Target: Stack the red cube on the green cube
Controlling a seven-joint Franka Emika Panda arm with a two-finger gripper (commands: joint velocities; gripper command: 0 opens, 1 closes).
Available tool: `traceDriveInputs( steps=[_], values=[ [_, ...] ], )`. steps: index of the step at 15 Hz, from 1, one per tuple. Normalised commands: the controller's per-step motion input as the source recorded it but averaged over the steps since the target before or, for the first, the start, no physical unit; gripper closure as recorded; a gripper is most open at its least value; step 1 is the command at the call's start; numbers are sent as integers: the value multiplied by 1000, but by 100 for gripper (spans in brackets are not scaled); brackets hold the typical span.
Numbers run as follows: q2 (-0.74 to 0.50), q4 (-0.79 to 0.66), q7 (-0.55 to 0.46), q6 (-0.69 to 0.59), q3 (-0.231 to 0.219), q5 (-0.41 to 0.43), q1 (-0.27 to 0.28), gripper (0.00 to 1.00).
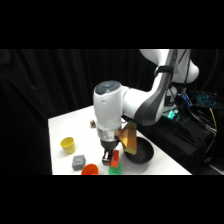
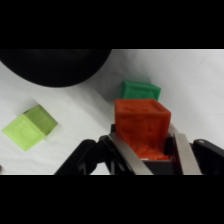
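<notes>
1. The red cube (image 2: 141,125) is clamped in the claw (image 2: 150,145), one finger (image 2: 184,155) against each of two opposite side faces; it is held off the counter (image 2: 190,75).
2. In the wrist view, the green cube (image 2: 140,91) is seen just beyond the red cube and partly hidden by it, resting on the counter. Whether the two touch cannot be told.
3. In the side view, the claw (image 1: 110,159) is seen low at the counter's near edge, with the red cube (image 1: 115,157) just above the green cube (image 1: 115,169).
4. The red cube is judged to be light, stiff and solid, with flat faces that give a sure hold; a grip low on opposite sides, as now, should leave the bottom face free for setting down.
5. A slight offset seems to remain, so centring over the green cube is probably needed before release; a light block may be nudged if touched off-centre.
6. Nearby are a lime cube (image 2: 30,128), a black bowl (image 2: 55,65), a yellow cup (image 1: 68,145), a grey block (image 1: 78,161) and an orange cup (image 1: 90,170).
</notes>
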Motion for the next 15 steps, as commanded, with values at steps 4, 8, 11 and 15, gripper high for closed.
traceDriveInputs(
  steps=[4,8,11,15],
  values=[
    [129,154,146,99,-36,-39,100,66],
    [122,132,147,121,-64,-44,98,66],
    [128,122,159,137,-121,-81,101,66],
    [96,90,172,105,-137,-124,115,15]
  ],
)
